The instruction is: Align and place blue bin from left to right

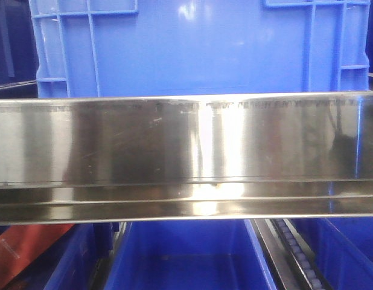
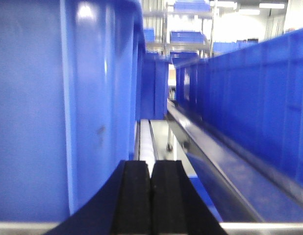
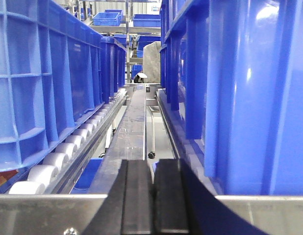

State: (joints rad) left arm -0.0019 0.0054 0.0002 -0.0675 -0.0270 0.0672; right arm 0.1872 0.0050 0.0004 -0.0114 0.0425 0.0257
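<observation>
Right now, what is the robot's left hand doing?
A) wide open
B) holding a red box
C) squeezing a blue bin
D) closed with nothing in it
D: in the left wrist view the left hand has its two black fingers pressed together with nothing between them, beside the blue bin.

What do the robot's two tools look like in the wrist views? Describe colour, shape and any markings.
Both look alike. The left tool has two flat black fingers with a matte finish, flaring outward toward the base. The right tool is the same black pair. No markings, cables or arm links are visible.
</observation>
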